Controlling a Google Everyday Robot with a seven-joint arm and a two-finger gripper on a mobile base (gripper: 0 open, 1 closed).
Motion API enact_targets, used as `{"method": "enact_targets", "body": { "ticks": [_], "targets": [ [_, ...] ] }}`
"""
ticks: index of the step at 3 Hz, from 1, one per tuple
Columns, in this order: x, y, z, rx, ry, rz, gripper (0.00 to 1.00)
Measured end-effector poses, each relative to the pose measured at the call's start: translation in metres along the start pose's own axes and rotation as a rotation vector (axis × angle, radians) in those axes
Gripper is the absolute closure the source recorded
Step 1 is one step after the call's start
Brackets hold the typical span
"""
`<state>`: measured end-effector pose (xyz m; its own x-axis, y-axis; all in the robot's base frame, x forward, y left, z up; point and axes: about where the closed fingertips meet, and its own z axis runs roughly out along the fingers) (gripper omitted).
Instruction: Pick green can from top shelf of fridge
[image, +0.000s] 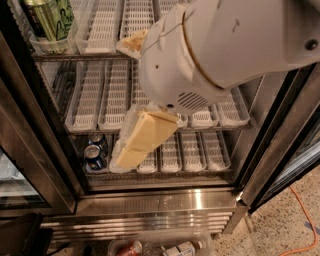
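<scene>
I see the green can (50, 19) at 11 o'clock on the top shelf (102, 27), its black markings unreadable. The gripper (138, 90), at the can's 4 o'clock, is spread wide and empty.

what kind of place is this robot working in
Probably a shop or canteen: a commercial glass-door fridge with slotted lane trays and a green can at top left. The gripper hangs open in front of it.

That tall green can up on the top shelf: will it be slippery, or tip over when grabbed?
Probably slick: the green can looks shiny. Tall and slim, it may tip if nudged, though the tray wall around its base on the top shelf should steady it. The end effector hangs lower and to its right, in front of the fridge.
</scene>
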<state>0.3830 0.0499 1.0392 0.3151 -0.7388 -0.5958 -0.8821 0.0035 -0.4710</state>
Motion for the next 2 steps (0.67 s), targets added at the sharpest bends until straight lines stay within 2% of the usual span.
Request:
{"method": "enact_targets", "body": {
  "ticks": [1, 2],
  "targets": [
    [0.0, 0.0, 0.0, 0.0, 0.0, 0.0, 0.0],
    [-0.002, -0.003, 0.019, 0.033, -0.044, 0.033, 0.0]
  ]
}}
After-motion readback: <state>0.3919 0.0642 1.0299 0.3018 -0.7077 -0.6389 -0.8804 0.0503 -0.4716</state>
